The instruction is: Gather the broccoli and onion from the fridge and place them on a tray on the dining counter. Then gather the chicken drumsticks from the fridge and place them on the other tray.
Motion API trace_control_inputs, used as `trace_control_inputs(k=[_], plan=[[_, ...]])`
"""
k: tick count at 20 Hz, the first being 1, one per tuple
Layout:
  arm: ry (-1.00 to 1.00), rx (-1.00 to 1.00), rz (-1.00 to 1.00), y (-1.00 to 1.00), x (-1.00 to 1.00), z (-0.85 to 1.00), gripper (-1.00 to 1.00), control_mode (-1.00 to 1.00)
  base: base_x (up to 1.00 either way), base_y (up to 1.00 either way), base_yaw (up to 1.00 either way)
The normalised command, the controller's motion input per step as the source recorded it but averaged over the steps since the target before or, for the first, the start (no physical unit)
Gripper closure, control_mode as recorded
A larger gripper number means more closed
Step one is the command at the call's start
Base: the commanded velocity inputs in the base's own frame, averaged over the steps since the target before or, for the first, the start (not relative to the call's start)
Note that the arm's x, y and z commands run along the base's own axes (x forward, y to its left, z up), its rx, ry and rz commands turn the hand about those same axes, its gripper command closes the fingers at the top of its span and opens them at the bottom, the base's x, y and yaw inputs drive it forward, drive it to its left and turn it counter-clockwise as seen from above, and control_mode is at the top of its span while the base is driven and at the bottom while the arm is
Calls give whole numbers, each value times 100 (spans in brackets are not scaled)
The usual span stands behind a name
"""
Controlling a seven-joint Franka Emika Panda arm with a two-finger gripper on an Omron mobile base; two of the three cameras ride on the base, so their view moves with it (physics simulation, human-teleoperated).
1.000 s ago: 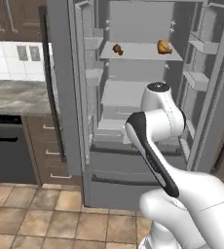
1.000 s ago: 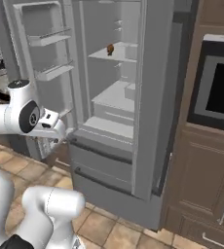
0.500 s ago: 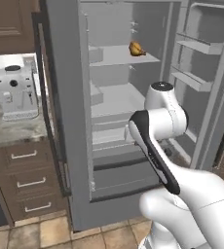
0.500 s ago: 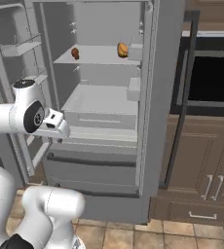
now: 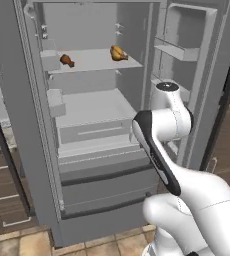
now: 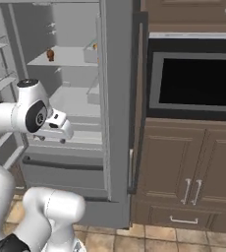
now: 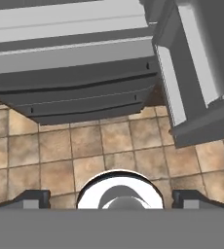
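Driving has swung both base views across the tall grey open fridge (image 5: 102, 150); two golden-brown drumsticks (image 5: 118, 53) sit upper centre. Empty gripper (image 7: 112, 199), fingers spread, must reach up for them.

No readable text, labels, brand marks, numbers or signs appear on any surface in these views.
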Motion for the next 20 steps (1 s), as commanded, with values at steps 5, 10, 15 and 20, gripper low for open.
trace_control_inputs(k=[5, 10, 15, 20], plan=[[0, 0, 0, 0, 0, 0, -100, 100, 65, 23, 2], [0, 0, 0, 0, 0, 0, -100, 100, 32, 60, -5], [0, 0, 0, 0, 0, 0, -100, 100, 22, -23, 1], [0, 0, 0, 0, 0, 0, -100, 100, 63, -32, 2]])
